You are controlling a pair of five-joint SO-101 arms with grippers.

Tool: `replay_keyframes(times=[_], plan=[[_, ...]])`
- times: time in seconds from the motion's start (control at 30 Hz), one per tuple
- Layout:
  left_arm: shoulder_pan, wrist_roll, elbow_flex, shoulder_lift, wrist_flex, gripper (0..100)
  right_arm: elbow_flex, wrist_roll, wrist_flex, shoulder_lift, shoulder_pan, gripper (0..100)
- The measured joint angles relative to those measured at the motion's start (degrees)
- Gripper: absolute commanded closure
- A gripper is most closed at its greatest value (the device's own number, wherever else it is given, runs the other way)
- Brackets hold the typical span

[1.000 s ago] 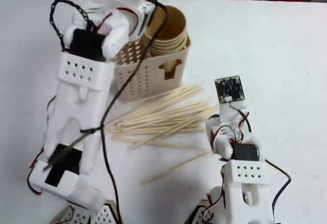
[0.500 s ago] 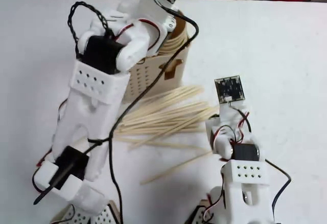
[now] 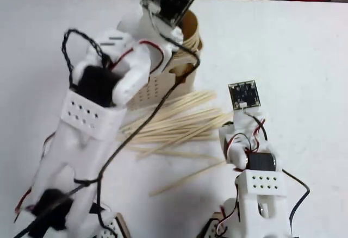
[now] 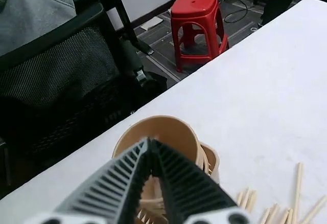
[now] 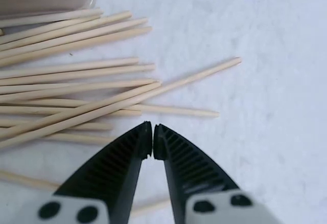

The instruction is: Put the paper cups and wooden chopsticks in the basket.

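My left gripper (image 4: 149, 143) pressed together and empty, stacked paper cups (image 4: 173, 131) in the basket (image 3: 156, 89) just below its tips, my right gripper (image 5: 153, 133) also pressed together, wooden chopsticks (image 5: 76, 81) scattered on the table (image 5: 265, 81) just beyond it

The left arm (image 3: 89, 121) hides most of the basket (image 3: 159, 87) and paper cups (image 3: 191, 29).
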Motion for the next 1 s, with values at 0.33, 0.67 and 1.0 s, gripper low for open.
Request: replay_keyframes(times=[0.33,0.67,1.0], plan=[[-0.1,0.2,25.8,-3.3,-26.2,98,0.0,0.0,0.0,0.0,0.0,97.4],[-0.3,0.4,28.6,5.9,-33.4,98,0.0,0.0,0.0,0.0,0.0,97.4],[-0.4,0.2,29.6,-6.7,-30.1,98,0.0,0.0,0.0,0.0,0.0,97.4]])
